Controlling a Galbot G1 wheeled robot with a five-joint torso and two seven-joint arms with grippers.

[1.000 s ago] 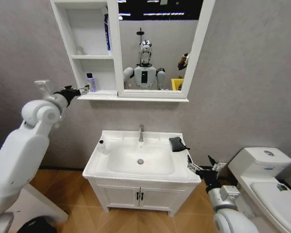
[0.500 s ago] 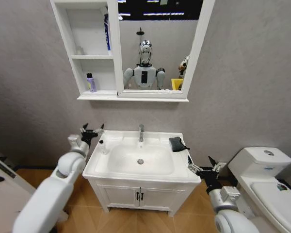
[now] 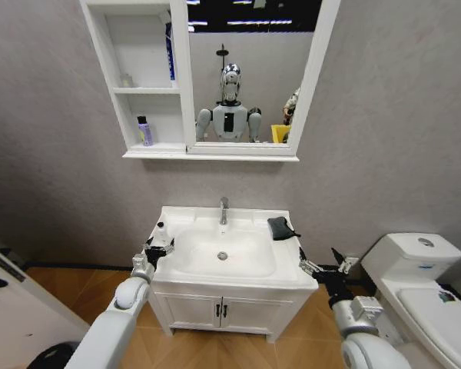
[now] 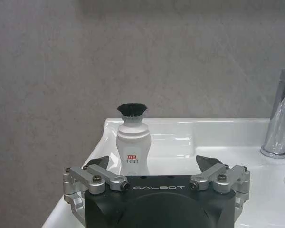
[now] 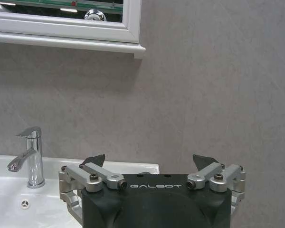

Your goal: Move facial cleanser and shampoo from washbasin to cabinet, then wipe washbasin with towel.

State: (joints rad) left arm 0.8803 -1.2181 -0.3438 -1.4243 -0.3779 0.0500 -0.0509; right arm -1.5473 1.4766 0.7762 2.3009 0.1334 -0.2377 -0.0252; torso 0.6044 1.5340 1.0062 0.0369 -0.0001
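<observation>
Grey wall tiles back a white washbasin [image 3: 180, 269] on a low vanity, with a chrome tap [image 3: 223, 209] at the rear and a drain [image 3: 222, 255] in the bowl. On the surface's left rear corner stands a small white bottle with a dark cap [image 3: 161, 231]. The left claw [image 3: 158, 250] sits at the basin's left edge just in front of that bottle, fingers spread wide apart and holding nothing. The right claw [image 3: 322, 267] hangs off the basin's right front corner, also spread open and empty. A dark grey towel [image 3: 281, 227] lies on the right rear of the surface. Above, the cabinet [image 3: 142, 81] holds a purple bottle [image 3: 144, 131] on its lowest shelf and a blue tube [image 3: 170, 51] higher up.
</observation>
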